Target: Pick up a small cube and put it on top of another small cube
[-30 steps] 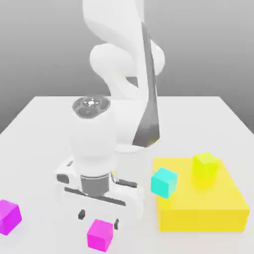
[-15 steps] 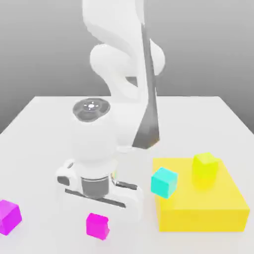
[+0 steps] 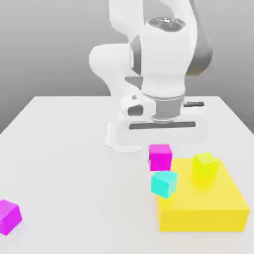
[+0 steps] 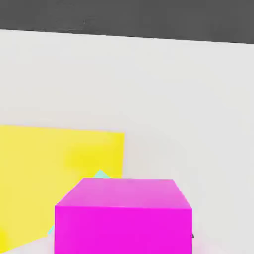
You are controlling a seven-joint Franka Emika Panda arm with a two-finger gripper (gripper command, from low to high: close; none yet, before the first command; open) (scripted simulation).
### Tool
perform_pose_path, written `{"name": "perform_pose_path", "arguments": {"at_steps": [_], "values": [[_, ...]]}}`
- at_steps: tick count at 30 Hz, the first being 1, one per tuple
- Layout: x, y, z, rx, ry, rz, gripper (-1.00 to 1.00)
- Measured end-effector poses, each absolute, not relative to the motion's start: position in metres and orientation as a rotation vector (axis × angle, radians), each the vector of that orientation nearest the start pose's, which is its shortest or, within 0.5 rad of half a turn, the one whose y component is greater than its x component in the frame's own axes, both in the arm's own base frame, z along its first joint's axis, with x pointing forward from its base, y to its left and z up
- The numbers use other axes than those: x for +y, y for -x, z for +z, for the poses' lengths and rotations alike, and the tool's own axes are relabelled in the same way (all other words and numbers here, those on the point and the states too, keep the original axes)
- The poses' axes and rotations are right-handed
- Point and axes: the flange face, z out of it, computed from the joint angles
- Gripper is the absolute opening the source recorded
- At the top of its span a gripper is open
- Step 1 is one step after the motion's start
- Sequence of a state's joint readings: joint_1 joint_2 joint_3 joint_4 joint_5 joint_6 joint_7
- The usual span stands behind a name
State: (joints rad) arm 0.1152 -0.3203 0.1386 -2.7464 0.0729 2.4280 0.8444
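A small magenta cube (image 3: 160,157) hangs in the air under my gripper (image 3: 160,155), which is shut on it. It floats just above the cyan cube (image 3: 163,183), with a small gap between them. The cyan cube sits at the left edge of the big yellow block (image 3: 208,208) in the exterior view. In the hand view the magenta cube (image 4: 123,216) is close up, with a sliver of the cyan cube (image 4: 101,174) peeking out behind it and the yellow block (image 4: 44,173) beyond. A second magenta cube (image 3: 9,216) lies on the table at the exterior view's left.
A yellow-green cube (image 3: 205,167) stands on the yellow block, to the exterior view's right of the cyan cube. The arm's white base (image 3: 124,136) sits behind them on the white table (image 3: 59,163).
My gripper has shut on the magenta cube, lifted it off the table and carried it to the exterior view's right, to just over the cyan cube.
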Motion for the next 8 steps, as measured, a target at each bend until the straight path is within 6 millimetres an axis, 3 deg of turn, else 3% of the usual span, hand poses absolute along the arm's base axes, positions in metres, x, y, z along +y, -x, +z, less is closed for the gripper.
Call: {"name": "perform_pose_path", "arguments": {"at_steps": [4,5,8], "values": [[0.096,-0.367,0.273,0.987,2.982,0.001,-1.00],[0.096,-0.366,0.264,0.986,2.982,0.001,1.00],[0.096,-0.366,0.264,0.986,2.982,0.001,1.00]]}}
